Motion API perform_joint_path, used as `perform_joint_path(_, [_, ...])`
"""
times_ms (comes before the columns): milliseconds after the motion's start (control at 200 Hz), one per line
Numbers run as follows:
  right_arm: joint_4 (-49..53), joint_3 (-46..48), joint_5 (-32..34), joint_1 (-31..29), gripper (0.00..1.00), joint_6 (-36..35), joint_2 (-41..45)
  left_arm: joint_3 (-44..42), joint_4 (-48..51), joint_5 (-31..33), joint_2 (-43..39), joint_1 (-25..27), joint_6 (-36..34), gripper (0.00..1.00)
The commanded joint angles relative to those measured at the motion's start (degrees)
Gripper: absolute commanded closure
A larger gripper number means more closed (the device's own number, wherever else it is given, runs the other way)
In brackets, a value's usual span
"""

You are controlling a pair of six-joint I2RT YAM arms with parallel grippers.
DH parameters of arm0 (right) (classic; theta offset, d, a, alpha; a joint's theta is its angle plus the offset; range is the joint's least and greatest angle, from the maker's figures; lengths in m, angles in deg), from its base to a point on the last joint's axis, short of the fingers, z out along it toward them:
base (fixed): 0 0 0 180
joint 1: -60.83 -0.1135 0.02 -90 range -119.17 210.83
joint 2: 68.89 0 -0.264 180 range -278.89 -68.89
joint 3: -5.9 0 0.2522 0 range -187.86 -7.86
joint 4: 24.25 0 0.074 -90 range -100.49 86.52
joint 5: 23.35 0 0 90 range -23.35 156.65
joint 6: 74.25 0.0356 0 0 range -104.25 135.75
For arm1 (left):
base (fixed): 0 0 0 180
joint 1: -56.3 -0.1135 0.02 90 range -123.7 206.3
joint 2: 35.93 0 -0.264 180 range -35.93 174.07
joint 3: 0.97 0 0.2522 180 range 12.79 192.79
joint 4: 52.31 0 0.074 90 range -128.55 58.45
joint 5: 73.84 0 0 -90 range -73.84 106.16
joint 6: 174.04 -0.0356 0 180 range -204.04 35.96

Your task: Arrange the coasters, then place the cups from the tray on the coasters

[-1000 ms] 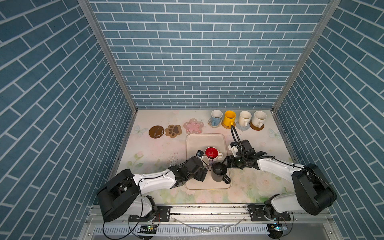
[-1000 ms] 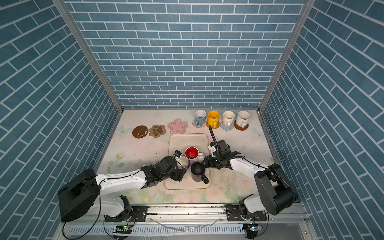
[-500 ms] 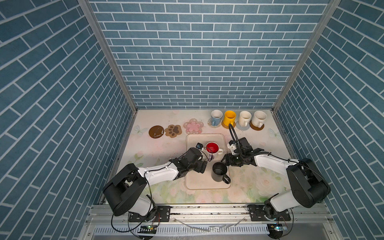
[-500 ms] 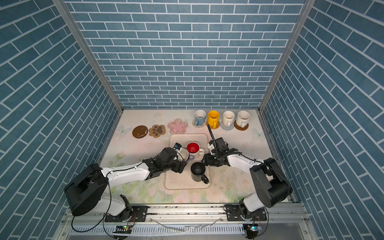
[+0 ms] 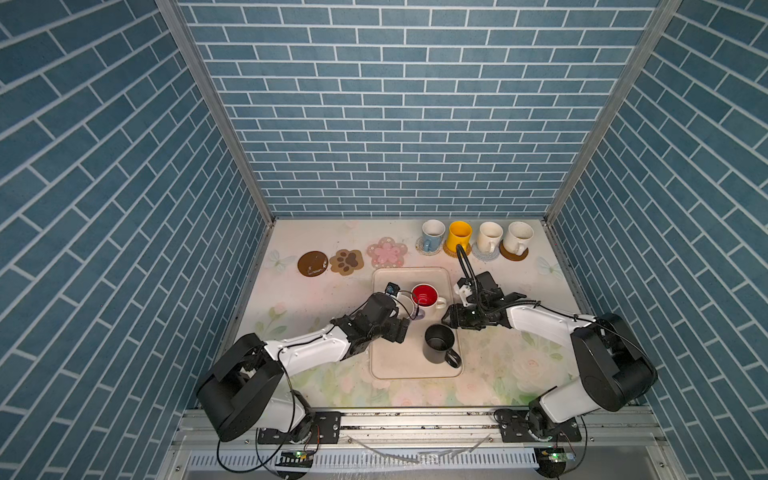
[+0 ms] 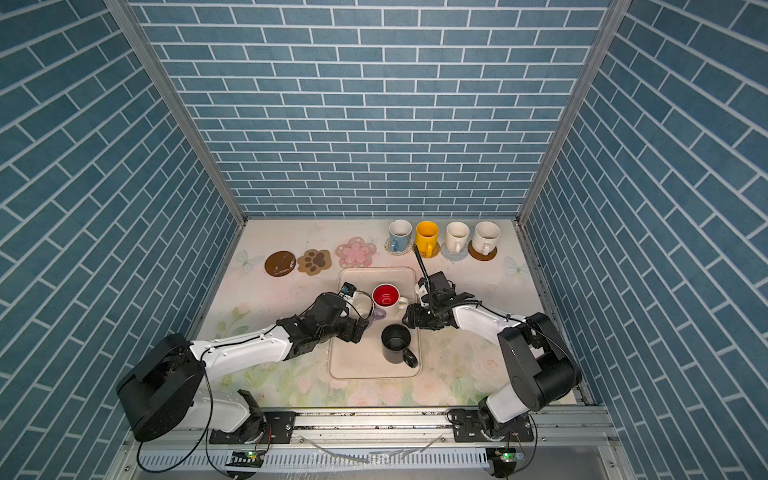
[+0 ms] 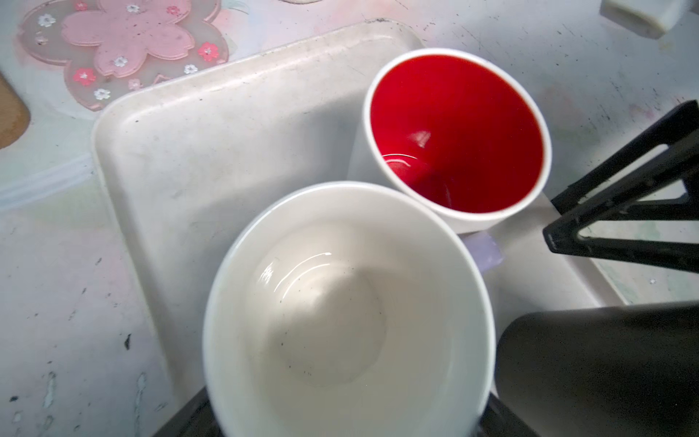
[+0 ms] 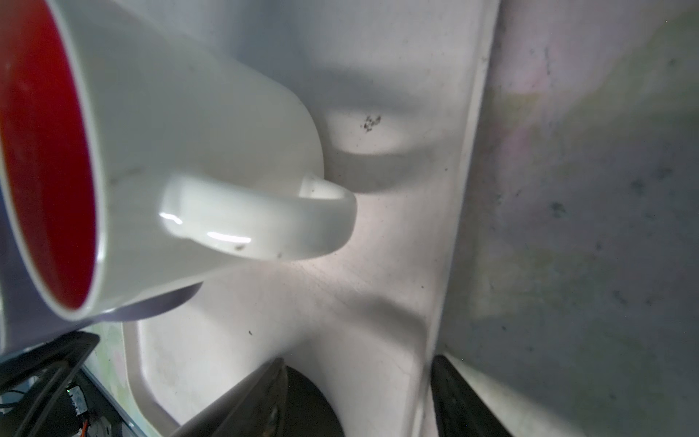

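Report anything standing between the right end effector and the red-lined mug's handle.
Nothing visible: that handle points at the right end effector, only bare tray between them; the black mug stands clear of that line.

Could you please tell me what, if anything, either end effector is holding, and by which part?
The left end effector holds the lavender cup, clasped across its body. The right end effector is open and holds nothing.

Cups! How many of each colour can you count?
Cream cups: 2
Blue cup: 1
Yellow cup: 1
Purple cup: 1
Black cup: 1
White cup with red inside: 1
Total: 7
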Motion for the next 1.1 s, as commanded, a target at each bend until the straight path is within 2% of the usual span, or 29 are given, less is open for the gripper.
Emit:
perform_joint_path(0, [-2.41,-3.72,-1.41,-0.31,0.39,-0.69,-0.48,-0.89,1.24,1.86,-1.51,-1.62,-0.27,0.10])
perform_joint_path(695, [-0.77,-5.78,-0.70,-0.38,0.39,-1.66,-0.91,-5.41,6.72,4.87,-11.16,-7.70,1.16,0.10])
perform_joint_path(970, [-0.45,-4.71,0.46,-0.38,0.39,-1.50,1.02,-3.05,19.28,9.46,-15.25,-7.17,10.80,0.14])
perform_joint_path(1095, [0.00,-3.91,2.69,-0.34,0.39,-0.67,2.78,-2.51,23.75,12.73,-19.60,-3.02,16.54,0.14])
